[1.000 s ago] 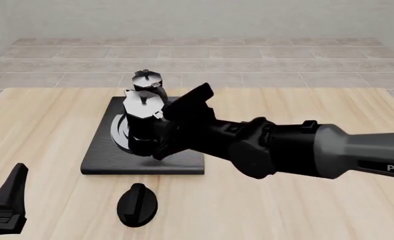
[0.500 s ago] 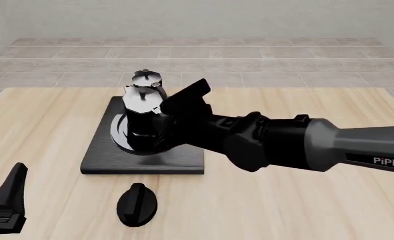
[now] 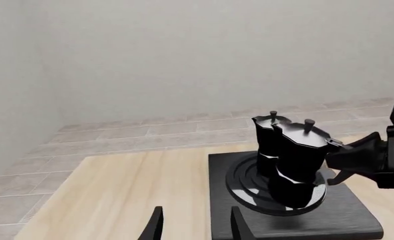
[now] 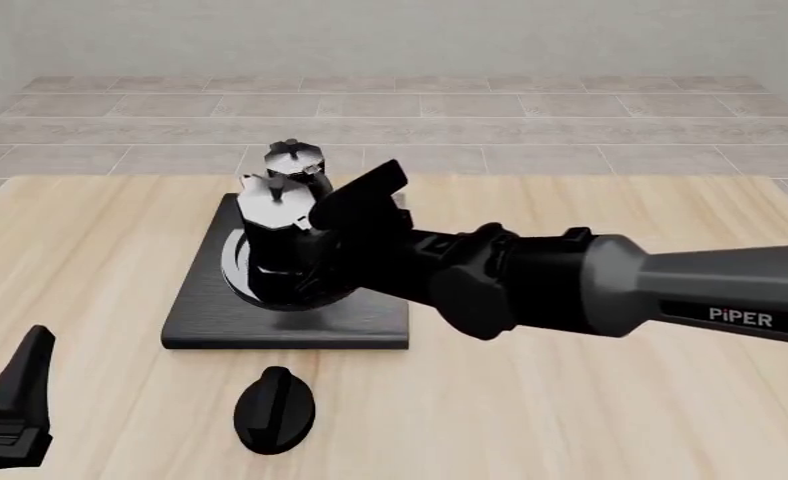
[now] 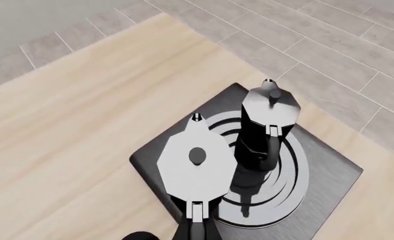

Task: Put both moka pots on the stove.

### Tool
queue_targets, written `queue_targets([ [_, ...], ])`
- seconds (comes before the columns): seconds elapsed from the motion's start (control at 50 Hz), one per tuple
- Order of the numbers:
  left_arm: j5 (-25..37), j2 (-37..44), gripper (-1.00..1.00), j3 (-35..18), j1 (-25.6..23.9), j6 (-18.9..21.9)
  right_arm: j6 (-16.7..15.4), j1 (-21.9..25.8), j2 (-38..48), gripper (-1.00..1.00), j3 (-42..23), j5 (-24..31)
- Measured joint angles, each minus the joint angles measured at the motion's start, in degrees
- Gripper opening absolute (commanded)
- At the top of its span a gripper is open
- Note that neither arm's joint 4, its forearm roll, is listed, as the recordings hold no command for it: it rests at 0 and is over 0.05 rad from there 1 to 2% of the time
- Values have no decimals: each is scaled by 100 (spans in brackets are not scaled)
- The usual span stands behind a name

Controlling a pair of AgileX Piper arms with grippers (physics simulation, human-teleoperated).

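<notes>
Right gripper (image 4: 317, 232) is clamped on the near moka pot (image 4: 279, 245) by its handle, held over the stove (image 4: 194, 318) at frame center-left. Second moka pot (image 4: 295, 162) is seen standing behind it. Left gripper (image 3: 193, 227) is spread open, lower left.

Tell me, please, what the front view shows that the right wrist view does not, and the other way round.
Only the front view shows the whole oval knob, the whole right arm and the parked left gripper. Only the right wrist view looks straight down on the lid of the nearer moka pot, with burner rings visible around the pots. Both show the farther moka pot and the stove.
</notes>
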Motion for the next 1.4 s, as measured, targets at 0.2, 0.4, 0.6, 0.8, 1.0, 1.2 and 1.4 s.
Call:
queue_targets([
  [0.2, -2, 0, 100, 1, 5, -8, -36, -22, 106, -100, -62, -6],
  [0.4, 7, 0, 100, -2, 3, -8, -72, -71, 189, -100, -111, -14],
  [0.6, 16, 0, 100, -3, 0, -3, -91, -107, 270, -100, -169, -16],
  [0.8, 22, 0, 100, -1, -2, 1, -102, -133, 338, -100, -221, -12],
  [1.0, 23, 0, 100, -2, 1, -1, -106, -150, 412, -100, -276, -13],
  [1.2, 16, 0, 100, 3, 4, -6, -113, -178, 480, -100, -329, -10],
  [1.4, 6, 0, 100, 6, 13, -16, -103, -178, 557, -100, -345, -44],
])
